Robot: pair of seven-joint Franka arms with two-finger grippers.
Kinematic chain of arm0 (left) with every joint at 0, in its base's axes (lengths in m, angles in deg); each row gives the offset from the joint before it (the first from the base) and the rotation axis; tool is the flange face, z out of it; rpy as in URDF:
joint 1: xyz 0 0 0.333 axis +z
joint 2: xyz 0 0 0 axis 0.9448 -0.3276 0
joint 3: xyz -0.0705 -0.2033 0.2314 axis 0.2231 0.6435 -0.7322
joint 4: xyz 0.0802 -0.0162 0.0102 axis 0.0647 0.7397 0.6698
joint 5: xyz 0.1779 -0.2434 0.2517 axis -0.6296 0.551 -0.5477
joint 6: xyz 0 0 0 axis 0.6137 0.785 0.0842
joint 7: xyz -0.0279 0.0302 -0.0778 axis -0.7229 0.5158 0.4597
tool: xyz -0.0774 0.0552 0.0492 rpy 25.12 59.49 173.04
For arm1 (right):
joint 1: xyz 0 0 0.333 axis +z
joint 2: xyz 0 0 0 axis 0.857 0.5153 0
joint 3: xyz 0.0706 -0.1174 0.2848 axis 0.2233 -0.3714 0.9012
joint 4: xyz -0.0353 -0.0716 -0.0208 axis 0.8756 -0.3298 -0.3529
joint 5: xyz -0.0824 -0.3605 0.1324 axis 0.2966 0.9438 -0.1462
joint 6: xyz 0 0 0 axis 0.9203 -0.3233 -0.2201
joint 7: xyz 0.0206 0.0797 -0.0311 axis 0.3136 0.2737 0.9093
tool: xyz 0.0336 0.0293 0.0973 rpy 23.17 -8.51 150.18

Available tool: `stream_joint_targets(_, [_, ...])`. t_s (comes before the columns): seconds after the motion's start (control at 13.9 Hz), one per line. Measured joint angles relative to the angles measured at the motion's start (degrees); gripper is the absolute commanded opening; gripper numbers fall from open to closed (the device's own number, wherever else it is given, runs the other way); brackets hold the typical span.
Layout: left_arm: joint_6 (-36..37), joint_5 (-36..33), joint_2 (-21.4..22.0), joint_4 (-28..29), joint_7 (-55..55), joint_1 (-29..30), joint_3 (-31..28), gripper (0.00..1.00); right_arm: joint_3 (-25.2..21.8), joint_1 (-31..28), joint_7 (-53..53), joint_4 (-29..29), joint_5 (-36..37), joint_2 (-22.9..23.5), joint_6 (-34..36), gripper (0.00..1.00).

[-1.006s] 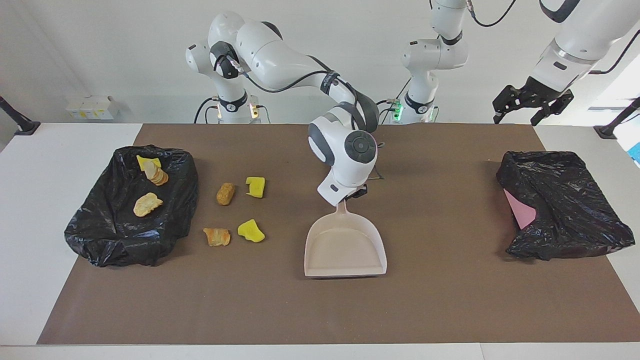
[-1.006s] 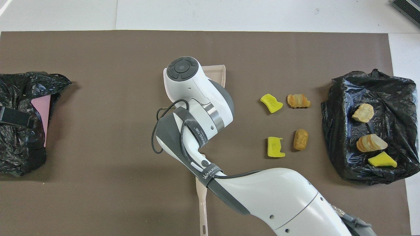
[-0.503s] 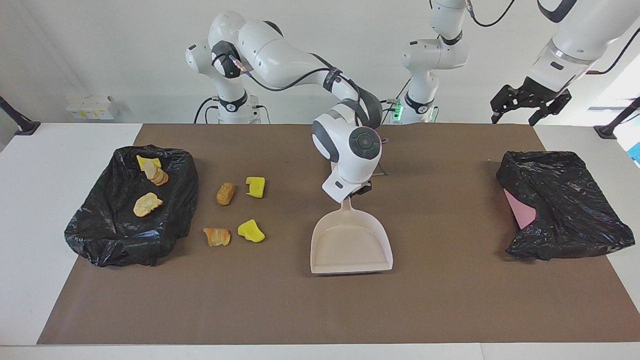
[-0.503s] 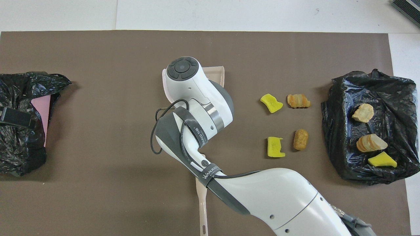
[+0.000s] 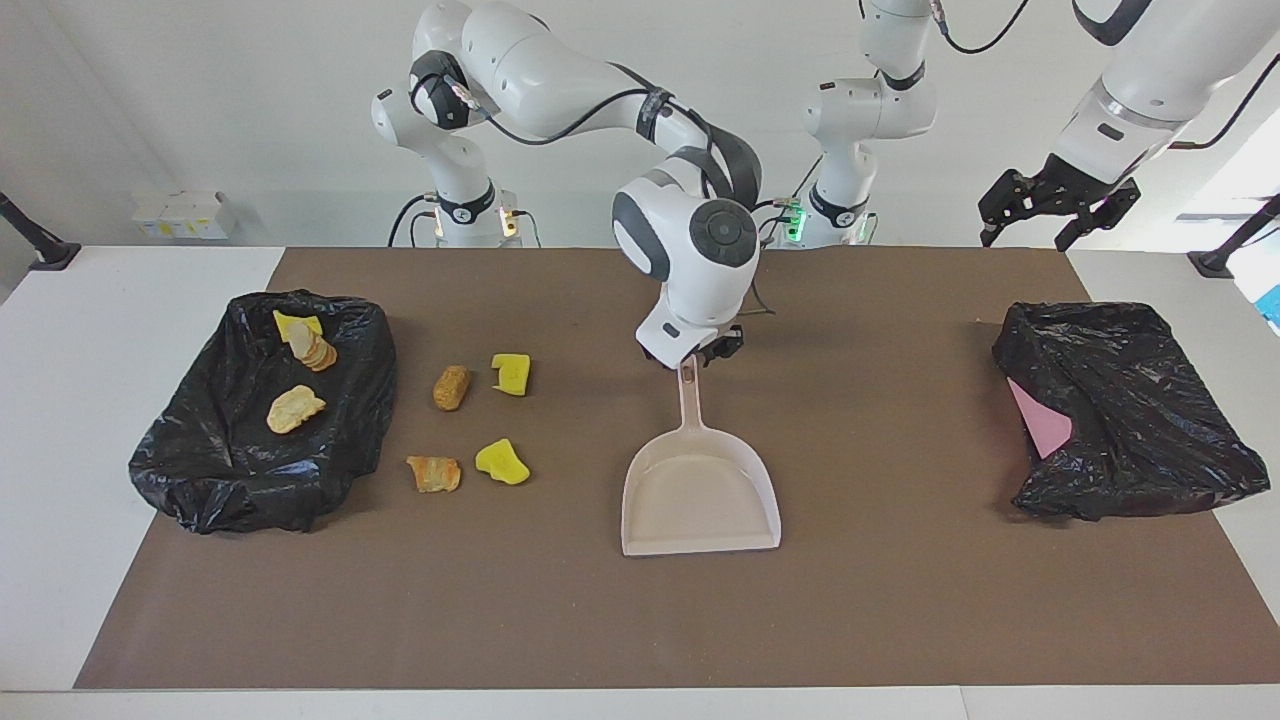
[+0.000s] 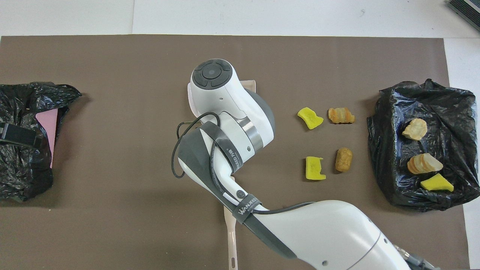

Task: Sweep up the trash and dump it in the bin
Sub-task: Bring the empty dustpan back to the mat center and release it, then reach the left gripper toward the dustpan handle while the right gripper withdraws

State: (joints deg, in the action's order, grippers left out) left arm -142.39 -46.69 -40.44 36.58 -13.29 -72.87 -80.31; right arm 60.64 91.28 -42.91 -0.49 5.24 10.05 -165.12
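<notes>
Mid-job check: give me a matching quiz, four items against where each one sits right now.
1 dustpan
2 sliced bread piece
3 pink item
4 round tan piece

A on the mat, beside a yellow chunk
B in the right-end black bag
C at the left-end black bag
D mid-mat, handle toward the robots

Pairs: 1-D, 2-B, 3-C, 4-A

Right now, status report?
Right end effector at dustpan handle. Left end effector waits above the table's edge. Four scraps on mat, three in bag.
</notes>
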Motion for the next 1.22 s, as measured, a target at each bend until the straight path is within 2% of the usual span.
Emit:
stream_joint_targets(0.14, [0.0, 0.0, 0.0, 0.1, 0.0, -0.4, 0.1, 1.00, 0.1, 0.9, 0.0, 8.3, -0.9, -7.2, 0.0, 0.87])
stream_joint_targets(0.22, [0.0, 0.0, -0.1, 0.2, 0.0, -1.0, 0.1, 1.00, 0.2, 1.8, 0.0, 13.0, -1.9, -11.1, -0.5, 0.98])
stream_joint_targets(0.36, [-0.2, 0.0, -0.6, 0.3, 0.0, -2.8, 0.2, 1.00, 0.3, 4.1, 0.3, 23.5, -3.4, -19.1, -3.7, 1.00])
stream_joint_targets(0.65, [-3.1, 0.0, -3.6, 0.9, -2.1, -8.2, 0.5, 1.00, 0.4, 9.3, 4.3, 45.8, -5.5, -31.5, -18.1, 1.00])
stream_joint_targets(0.86, [-9.7, 0.0, -5.6, 4.0, -5.9, -12.3, 0.7, 1.00, 0.4, 10.9, 4.7, 56.2, -6.2, -35.3, -25.8, 1.00])
stream_joint_targets(1.08, [-15.8, 0.0, -7.1, 7.4, -11.1, -16.2, 0.7, 1.00, 0.4, 13.6, 7.0, 62.1, -6.3, -34.9, -33.1, 1.00])
stream_joint_targets(1.22, [-20.7, 0.1, -9.2, 9.1, -16.6, -19.5, 0.8, 1.00, 0.4, 14.7, 7.8, 64.6, -8.1, -34.5, -35.2, 1.00])
